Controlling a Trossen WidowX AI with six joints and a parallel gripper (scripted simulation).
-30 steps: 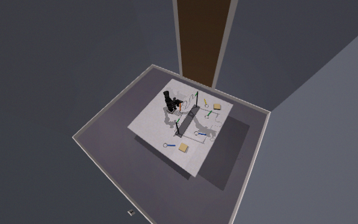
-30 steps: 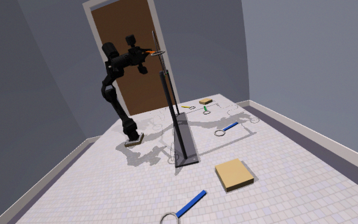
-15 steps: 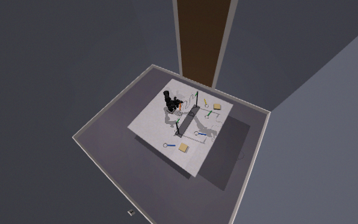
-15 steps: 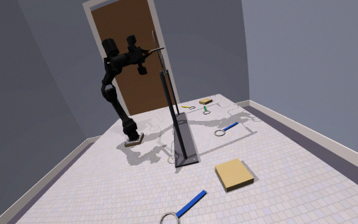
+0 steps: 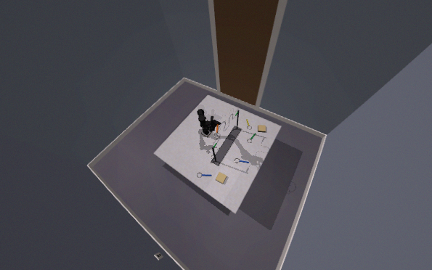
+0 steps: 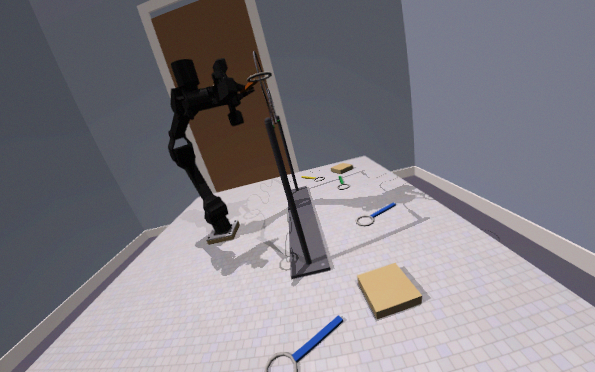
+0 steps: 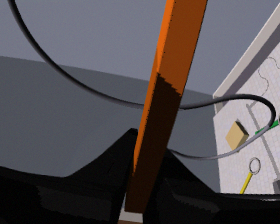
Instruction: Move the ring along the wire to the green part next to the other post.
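Note:
My gripper [image 6: 242, 90] [image 7: 139, 136] is shut on the orange handle [image 6: 249, 85] [image 5: 217, 128] [image 7: 173, 63] and holds it high above the table. The ring [image 6: 259, 74] [image 7: 58, 72] lies about level at the handle's far end. The thin grey wire [image 6: 263, 86] [image 7: 204, 156] rises steeply through the ring. I cannot tell whether ring and wire touch. Two dark posts [image 6: 288, 190] [image 5: 237, 119] [image 5: 214, 154] stand on a grey base plate [image 6: 314, 240] [image 5: 229, 143]. Short green wire parts [image 5: 237, 113] [image 5: 214, 145] sit at the post tops.
On the white tiled table lie two blue-handled rings [image 6: 317, 340] [image 6: 378, 213], a yellow-handled ring [image 6: 311, 177], a green-handled ring [image 6: 342, 181] and two tan blocks [image 6: 389, 290] [image 6: 342, 168]. The arm's base [image 6: 222, 232] stands left of the plate. A brown door [image 6: 207, 30] is behind.

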